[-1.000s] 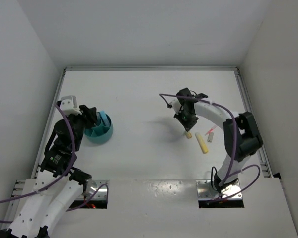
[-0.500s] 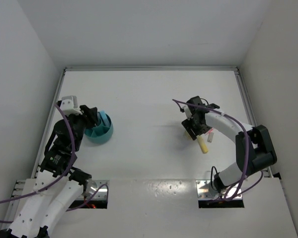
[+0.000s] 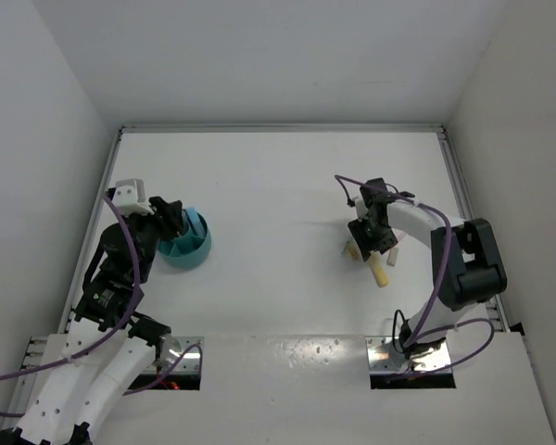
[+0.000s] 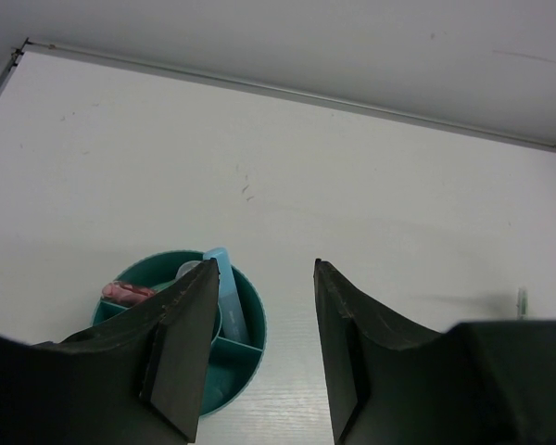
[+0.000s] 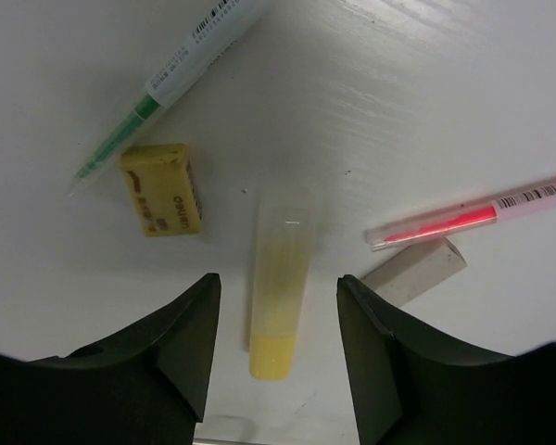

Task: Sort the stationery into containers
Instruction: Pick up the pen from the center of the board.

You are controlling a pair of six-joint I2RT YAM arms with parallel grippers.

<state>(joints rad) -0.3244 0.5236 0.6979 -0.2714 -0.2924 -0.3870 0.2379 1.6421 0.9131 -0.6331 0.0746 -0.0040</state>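
While the cup (image 4: 256,345) holds a blue marker (image 4: 227,297), the yellow marker (image 5: 280,311) and others lie loose; the left gripper (image 4: 262,278) and right gripper (image 5: 276,283) gape empty.

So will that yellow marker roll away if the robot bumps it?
Probably, sideways: the yellow marker looks like a round tube lying flat. Its clear end looks smooth, so it might slip when pinched. It looks short and solid, so it is likely stiff.

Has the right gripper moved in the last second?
Yes: the right gripper shifted right and toward the near edge, now above the yellow marker.
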